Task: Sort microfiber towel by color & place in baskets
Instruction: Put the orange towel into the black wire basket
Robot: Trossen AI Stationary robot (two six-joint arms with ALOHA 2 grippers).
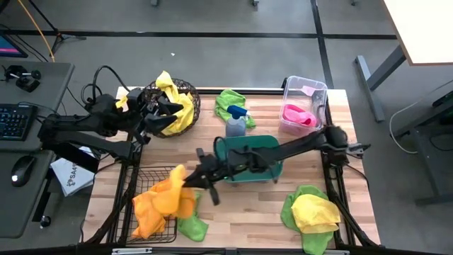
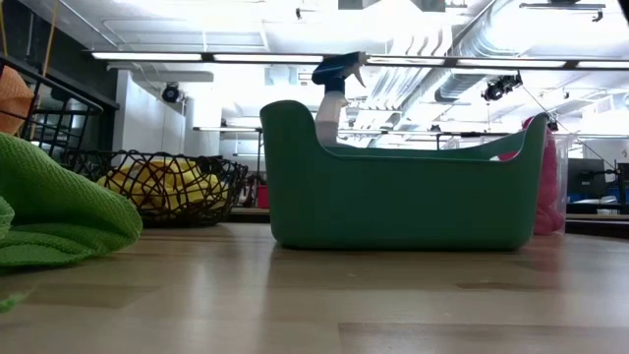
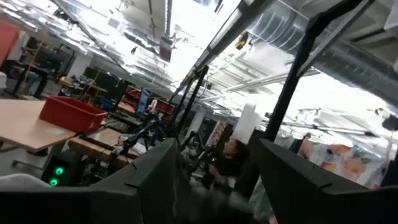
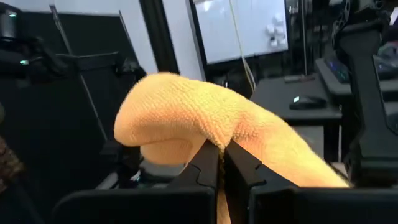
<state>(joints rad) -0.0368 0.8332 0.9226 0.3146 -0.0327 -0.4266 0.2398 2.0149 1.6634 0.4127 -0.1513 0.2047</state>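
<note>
Orange towel [image 4: 205, 121] fills my right wrist view, pinched in the right gripper [image 4: 222, 163]. From above, it hangs over the rectangular basket [image 1: 134, 185] at near left. My left gripper [image 1: 161, 113], fingers spread, hovers over the round basket [image 1: 192, 92].

Wooden table [image 1: 248, 205], pale planks. At the back: round wire basket [image 1: 185, 93], green towel [image 1: 228, 103], spray bottle [image 1: 236, 124], clear bin [image 1: 304, 85]. In the middle, teal tub [image 1: 272, 170]. At the front: black wire basket [image 1: 134, 188], small green towel [image 1: 192, 227], and a green towel under a yellow one [image 1: 315, 211].
</note>
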